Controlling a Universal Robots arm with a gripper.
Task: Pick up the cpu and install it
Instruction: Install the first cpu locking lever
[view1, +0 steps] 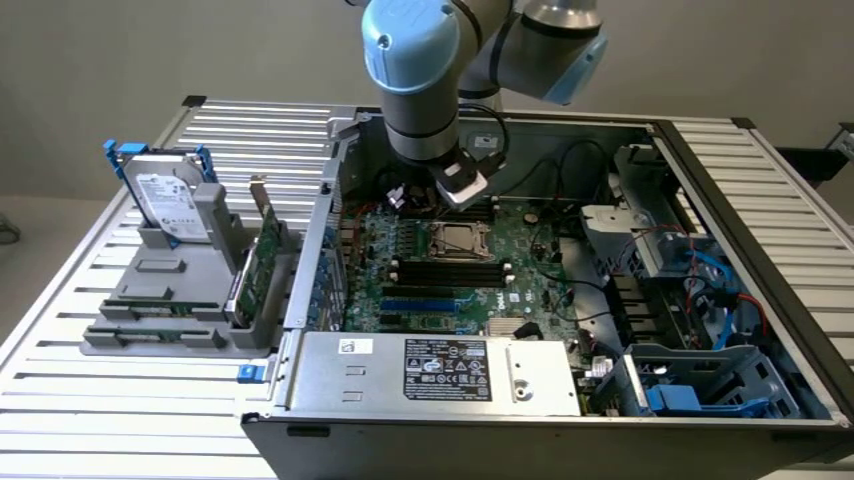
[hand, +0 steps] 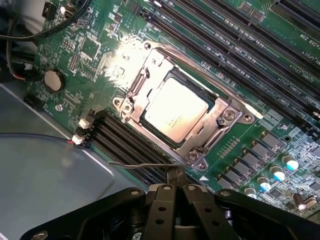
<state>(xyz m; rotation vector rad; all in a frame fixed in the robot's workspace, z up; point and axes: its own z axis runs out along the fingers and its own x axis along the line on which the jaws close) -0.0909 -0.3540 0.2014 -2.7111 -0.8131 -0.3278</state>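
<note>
Seating the cpu (hand: 175, 111) in its socket (hand: 131, 98)
Our hand (hand: 175, 176) hangs closed and empty at the cpu's twelve o'clock (exterior view); we judge flat, square seating matters most.

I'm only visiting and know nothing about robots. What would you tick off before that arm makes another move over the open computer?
1. cpu lying in the socket on the motherboard: ok.
2. cpu lined up with the socket's edges: ok.
3. gripper shut, holding nothing: ok.
4. gripper apart from the cpu, not touching it: ok.
5. thin wire lever beside the socket latched down: cannot tell.
</note>
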